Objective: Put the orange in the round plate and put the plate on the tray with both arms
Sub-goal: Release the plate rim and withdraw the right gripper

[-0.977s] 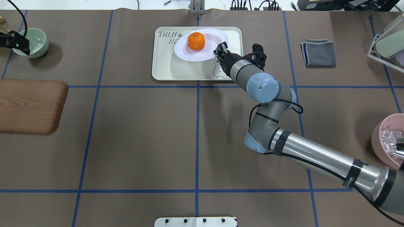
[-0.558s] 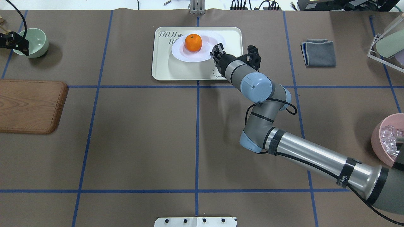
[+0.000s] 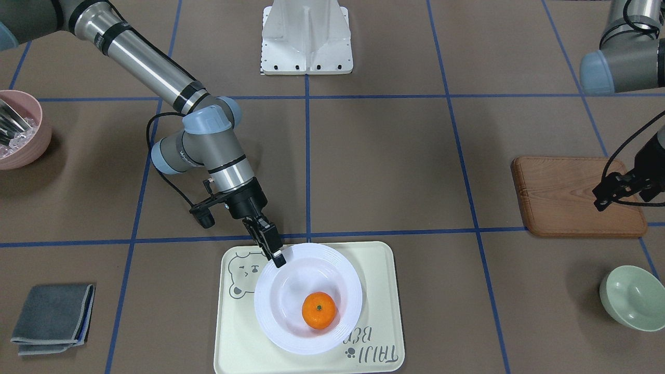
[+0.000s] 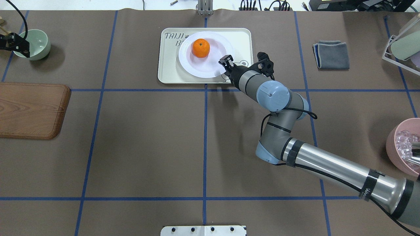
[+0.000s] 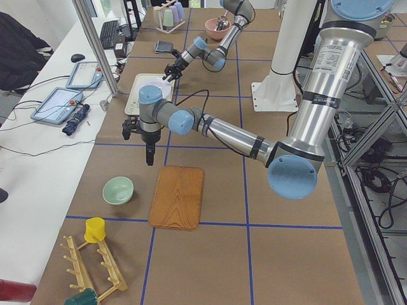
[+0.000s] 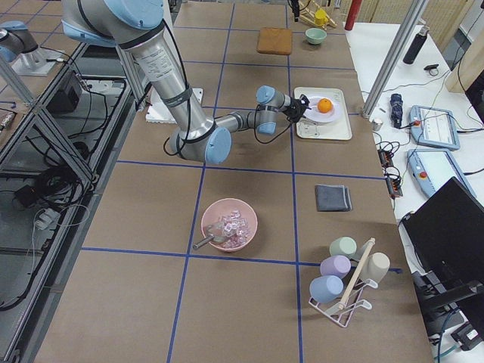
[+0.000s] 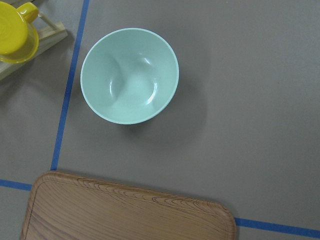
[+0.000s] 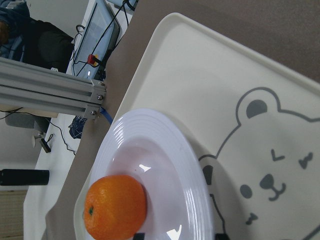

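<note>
Reaching over the tray (image 3: 379, 291), your right gripper (image 3: 279, 257) is straddling the rim of the round plate (image 3: 270, 301). Its jaws are about half open and opening, releasing that rim, though the wrist camera is showing you only their very tips. The plate is lying flat on the tray, stretching away from the jaws. The orange (image 3: 319, 310) is sitting in its sunken centre, just beyond them and not touching them. Your left gripper (image 5: 150, 157) is hanging well away above the surface (image 4: 147, 147), and you cannot tell how its jaws are standing. Below them a green bowl (image 7: 129, 75) and a wooden board (image 7: 125, 210) are lying near each other, not touching.
</note>
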Available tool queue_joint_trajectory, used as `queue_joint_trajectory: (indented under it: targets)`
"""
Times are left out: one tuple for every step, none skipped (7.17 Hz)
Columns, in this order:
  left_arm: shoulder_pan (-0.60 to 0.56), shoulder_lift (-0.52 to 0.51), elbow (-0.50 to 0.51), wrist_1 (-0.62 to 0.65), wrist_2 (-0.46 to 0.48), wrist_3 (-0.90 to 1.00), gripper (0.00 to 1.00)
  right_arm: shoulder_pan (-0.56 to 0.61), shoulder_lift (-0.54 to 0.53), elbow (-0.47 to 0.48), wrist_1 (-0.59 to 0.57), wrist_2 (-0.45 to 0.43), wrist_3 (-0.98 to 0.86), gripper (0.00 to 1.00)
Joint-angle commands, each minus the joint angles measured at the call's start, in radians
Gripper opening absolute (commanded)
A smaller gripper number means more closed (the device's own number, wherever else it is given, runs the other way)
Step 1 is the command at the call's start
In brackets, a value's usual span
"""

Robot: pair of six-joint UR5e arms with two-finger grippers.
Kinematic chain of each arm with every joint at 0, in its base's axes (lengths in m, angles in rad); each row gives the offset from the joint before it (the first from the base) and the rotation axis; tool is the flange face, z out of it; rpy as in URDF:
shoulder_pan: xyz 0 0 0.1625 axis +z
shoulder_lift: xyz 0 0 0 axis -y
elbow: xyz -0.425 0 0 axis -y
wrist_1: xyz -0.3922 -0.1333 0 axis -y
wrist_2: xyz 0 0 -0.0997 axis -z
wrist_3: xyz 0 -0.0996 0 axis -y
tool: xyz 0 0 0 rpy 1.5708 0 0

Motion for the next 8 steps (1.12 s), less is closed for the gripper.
queue_joint_trajectory:
  targets:
    - [0.000,0.000,0.000,0.000,-0.001,0.000,0.98,0.079,-0.067,0.178,-0.245,0.232,-0.215,1.00]
    - [0.000,0.000,-0.001,0.000,-0.007,0.000,0.98,0.140,-0.101,0.252,-0.361,0.358,-0.336,1.00]
    - [0.000,0.001,0.000,-0.001,-0.011,0.000,0.98,0.222,-0.184,0.342,-0.432,0.517,-0.527,1.00]
    - [0.000,0.003,-0.001,-0.005,-0.012,0.000,0.98,0.326,-0.258,0.416,-0.505,0.666,-0.690,1.00]
    - [0.000,0.006,-0.008,-0.005,-0.013,0.000,0.98,0.425,-0.323,0.456,-0.559,0.774,-0.845,1.00]
    - [0.000,0.012,-0.011,-0.005,-0.015,0.000,0.98,0.528,-0.369,0.462,-0.624,0.895,-1.010,1.00]
    - [-0.002,0.014,-0.012,-0.006,-0.022,0.000,0.98,0.639,-0.450,0.466,-0.662,0.995,-1.232,1.00]
    - [-0.003,0.015,-0.011,-0.005,-0.039,0.000,0.98,0.716,-0.545,0.460,-0.669,1.032,-1.462,1.00]
